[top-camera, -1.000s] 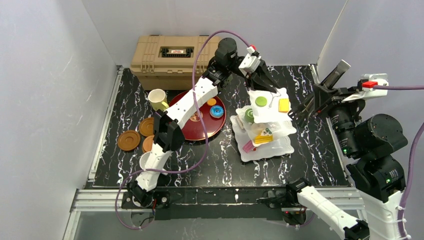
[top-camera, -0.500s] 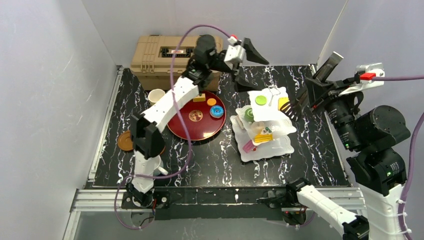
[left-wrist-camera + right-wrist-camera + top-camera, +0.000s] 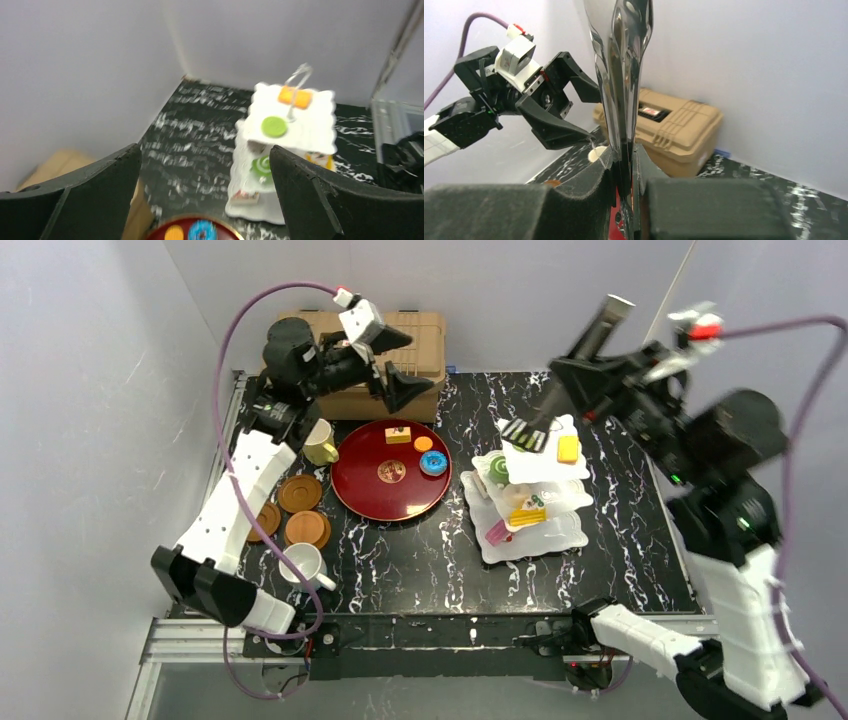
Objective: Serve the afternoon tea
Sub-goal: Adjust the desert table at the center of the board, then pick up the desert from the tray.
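Note:
The white three-tier stand [image 3: 545, 525] stands right of centre and carries a yellow cake [image 3: 568, 448], a green swirl cake [image 3: 497, 470] and others. The left wrist view shows a green disc [image 3: 274, 126] on its top tier. My right gripper [image 3: 572, 378] is shut on metal tongs [image 3: 603, 325], whose dark tips [image 3: 525, 435] hang over the top tier. My left gripper [image 3: 404, 362] is open and empty, raised high in front of the tan case. The pale-yellow mug [image 3: 320, 441], white mug [image 3: 305, 562] and brown saucers [image 3: 300, 493] are at the left.
A dark-red round tray [image 3: 365, 495] at the centre holds a blue doughnut [image 3: 433, 462], an orange piece [image 3: 424, 444] and a yellow cake [image 3: 398, 435]. The tan case [image 3: 425, 335] sits at the back wall. White walls enclose the table.
My left gripper has opened and swung back from the stand's top tier, leftward to above the case. My right arm has carried the tongs left, so that their tips are over the top tier.

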`<state>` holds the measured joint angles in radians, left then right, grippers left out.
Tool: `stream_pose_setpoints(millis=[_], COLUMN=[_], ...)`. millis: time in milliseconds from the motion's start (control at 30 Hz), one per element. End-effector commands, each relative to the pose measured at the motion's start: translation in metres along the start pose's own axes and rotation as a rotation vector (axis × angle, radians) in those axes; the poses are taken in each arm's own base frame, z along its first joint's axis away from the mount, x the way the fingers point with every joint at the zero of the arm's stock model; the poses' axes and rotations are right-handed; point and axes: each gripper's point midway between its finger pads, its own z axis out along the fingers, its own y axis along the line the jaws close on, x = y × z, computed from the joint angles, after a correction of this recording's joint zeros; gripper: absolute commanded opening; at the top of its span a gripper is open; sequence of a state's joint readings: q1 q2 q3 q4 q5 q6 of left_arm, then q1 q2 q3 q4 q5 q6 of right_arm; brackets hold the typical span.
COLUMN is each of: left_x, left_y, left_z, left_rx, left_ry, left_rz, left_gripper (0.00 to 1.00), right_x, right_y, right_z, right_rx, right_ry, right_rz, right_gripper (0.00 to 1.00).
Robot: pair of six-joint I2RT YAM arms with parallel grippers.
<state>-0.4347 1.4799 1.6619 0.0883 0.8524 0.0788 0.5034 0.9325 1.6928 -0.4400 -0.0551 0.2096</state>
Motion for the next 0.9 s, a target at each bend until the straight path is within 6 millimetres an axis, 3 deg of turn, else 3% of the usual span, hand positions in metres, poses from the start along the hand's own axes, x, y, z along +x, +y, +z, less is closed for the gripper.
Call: stream_pose_setpoints(millis=[0, 100, 167, 300, 367, 633, 867], left_x=[0.060, 0.078, 0.086, 0.105, 0.111, 0.153, 0.180], left_y=[0.037, 0.043, 0.040, 0.026, 0.020, 0.037, 0.042], left_z=[-0.066, -0.105, -0.125, -0.152, -0.162, -0.191, -0.204], left_rx=[-0.336, -0.463, -0.518, -0.576, -0.595, -0.718, -0.781], left_ry=[0.262, 0.345, 0.390, 0.474, 0.492, 0.555, 0.553], left_rz=[-0.175, -0.304, -0.355, -0.361, -0.363, -0.544, -0.619], left_gripper=[0.98, 0.98, 0.98, 0.98, 0.98, 0.98, 0.98], right_x=[0.039, 0.060, 0.078, 0.132, 0.153, 0.229, 0.281], right_y=[0.015, 0.016, 0.027, 0.054, 0.057, 0.080, 0.073], right_z=[0.072, 0.112, 0.136, 0.181, 0.195, 0.226, 0.234], right_rx=[-0.156, -0.171, -0.157, -0.063, -0.008, 0.092, 0.216], right_ry=[0.051, 0.066, 0.091, 0.186, 0.212, 0.225, 0.118], right_rz=[0.109, 0.131, 0.100, -0.043, -0.103, -0.227, -0.231], right_gripper=[0.06, 0.05, 0.05, 0.05, 0.05, 0.09, 0.09])
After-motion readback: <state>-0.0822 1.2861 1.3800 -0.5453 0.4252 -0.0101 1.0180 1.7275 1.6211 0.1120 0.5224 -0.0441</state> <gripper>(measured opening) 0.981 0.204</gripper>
